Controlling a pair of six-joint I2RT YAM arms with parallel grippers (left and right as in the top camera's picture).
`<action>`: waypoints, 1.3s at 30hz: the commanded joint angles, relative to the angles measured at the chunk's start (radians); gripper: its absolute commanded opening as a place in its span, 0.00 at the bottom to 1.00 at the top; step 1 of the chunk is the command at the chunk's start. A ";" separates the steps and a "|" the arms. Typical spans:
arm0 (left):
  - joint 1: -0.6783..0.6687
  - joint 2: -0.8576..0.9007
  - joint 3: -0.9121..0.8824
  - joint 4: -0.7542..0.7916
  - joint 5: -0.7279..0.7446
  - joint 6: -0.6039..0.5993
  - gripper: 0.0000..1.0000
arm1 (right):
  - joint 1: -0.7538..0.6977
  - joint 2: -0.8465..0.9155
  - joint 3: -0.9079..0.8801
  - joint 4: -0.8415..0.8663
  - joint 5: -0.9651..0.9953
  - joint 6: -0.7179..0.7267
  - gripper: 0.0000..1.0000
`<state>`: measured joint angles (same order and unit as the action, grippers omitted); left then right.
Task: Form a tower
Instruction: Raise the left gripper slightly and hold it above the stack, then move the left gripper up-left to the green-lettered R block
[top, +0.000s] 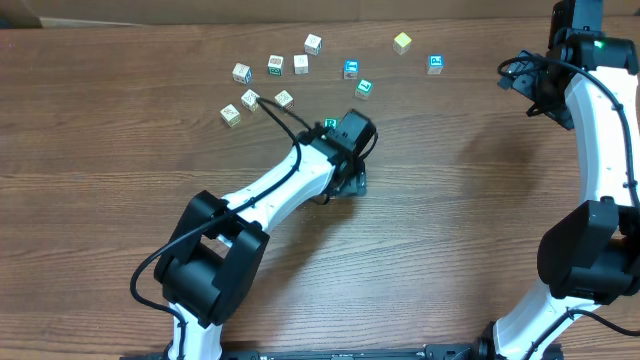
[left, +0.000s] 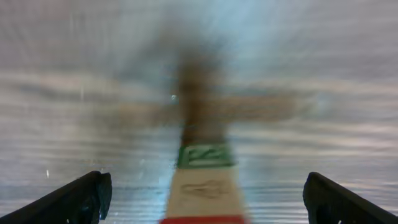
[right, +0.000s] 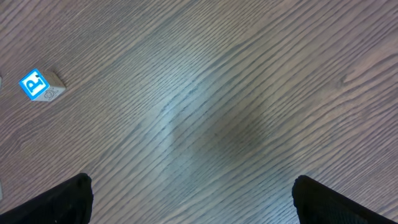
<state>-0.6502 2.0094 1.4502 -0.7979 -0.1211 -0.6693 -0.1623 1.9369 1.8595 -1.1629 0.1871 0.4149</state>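
The tower (top: 329, 124) stands mid-table, a loose green-bordered cube behind it peeking out beside the left wrist. In the left wrist view the tower (left: 205, 186) is blurred: a green-edged top face, a plain wooden side with an engraving, and a red edge below. My left gripper (left: 205, 204) is open, its dark fingers (left: 78, 200) standing wide on either side of the tower without touching it. My right gripper (right: 193, 202) is open over bare table at the far right, holding nothing.
Several loose alphabet cubes lie scattered behind the tower, among them a green-lettered cube (top: 364, 88), a yellow-green cube (top: 402, 42) and a blue-lettered cube (top: 435, 63). That blue-lettered cube (right: 38, 85) shows at the left of the right wrist view. The right arm (top: 600, 120) runs along the table's right edge.
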 joint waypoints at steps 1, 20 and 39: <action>-0.003 -0.018 0.183 -0.053 -0.017 0.073 0.96 | -0.002 -0.006 0.005 0.003 0.003 0.000 1.00; 0.225 -0.011 0.694 0.038 -0.020 0.359 0.04 | -0.002 -0.006 0.005 0.003 0.003 0.000 1.00; 0.237 0.400 0.691 0.047 0.165 0.355 0.73 | -0.002 -0.006 0.005 0.003 0.003 0.000 1.00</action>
<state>-0.4000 2.3840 2.1380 -0.7425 -0.0212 -0.3267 -0.1623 1.9369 1.8595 -1.1637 0.1867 0.4149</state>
